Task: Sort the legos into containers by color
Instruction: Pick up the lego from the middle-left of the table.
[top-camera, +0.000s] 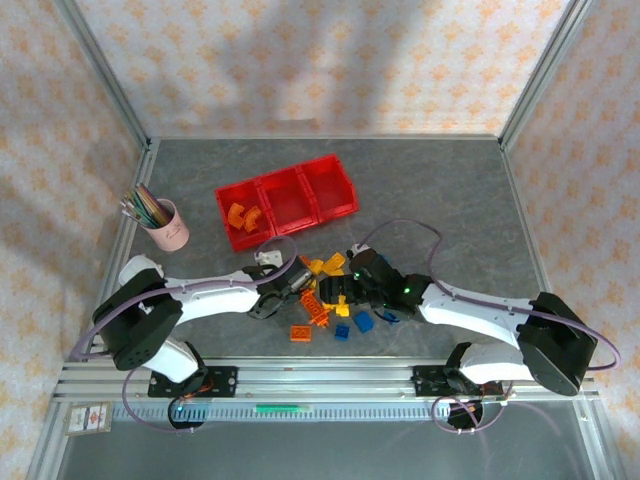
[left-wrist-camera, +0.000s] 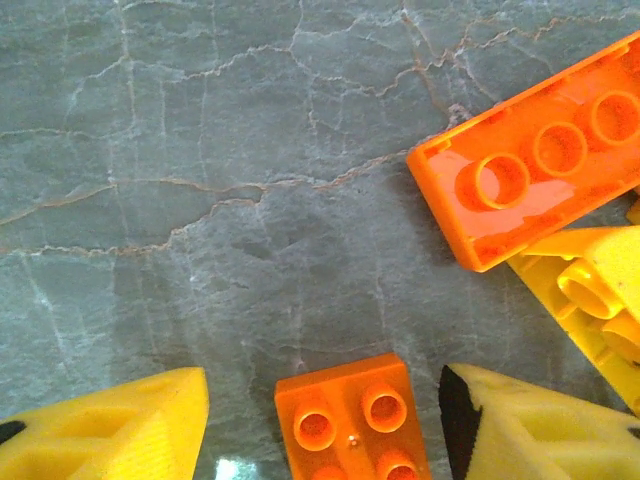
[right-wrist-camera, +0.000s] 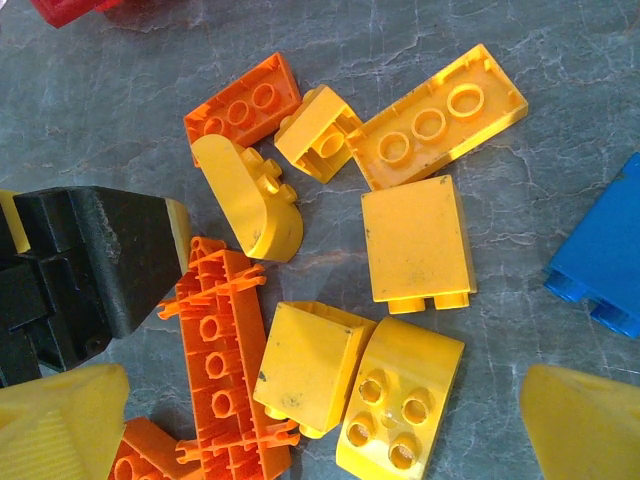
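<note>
The legos (top-camera: 330, 295) lie in a loose pile of orange, yellow and blue bricks in front of the three joined red bins (top-camera: 287, 198). Two orange arches (top-camera: 243, 217) lie in the left bin. My left gripper (top-camera: 292, 283) is low over the pile's left side and open. A small orange brick (left-wrist-camera: 355, 420) sits on the table between its yellow fingers (left-wrist-camera: 110, 430), untouched. My right gripper (right-wrist-camera: 320, 430) is open over the pile, straddling a yellow brick (right-wrist-camera: 310, 365), a yellow curved brick (right-wrist-camera: 400, 405) and a long orange brick (right-wrist-camera: 230, 370).
A pink cup of coloured pencils (top-camera: 165, 222) stands at the left. A long orange brick (left-wrist-camera: 530, 170) and a yellow one (left-wrist-camera: 600, 300) lie right of the left fingers. A blue brick (right-wrist-camera: 600, 260) lies at the pile's edge. A black gripper body (right-wrist-camera: 90, 260) crowds the right gripper.
</note>
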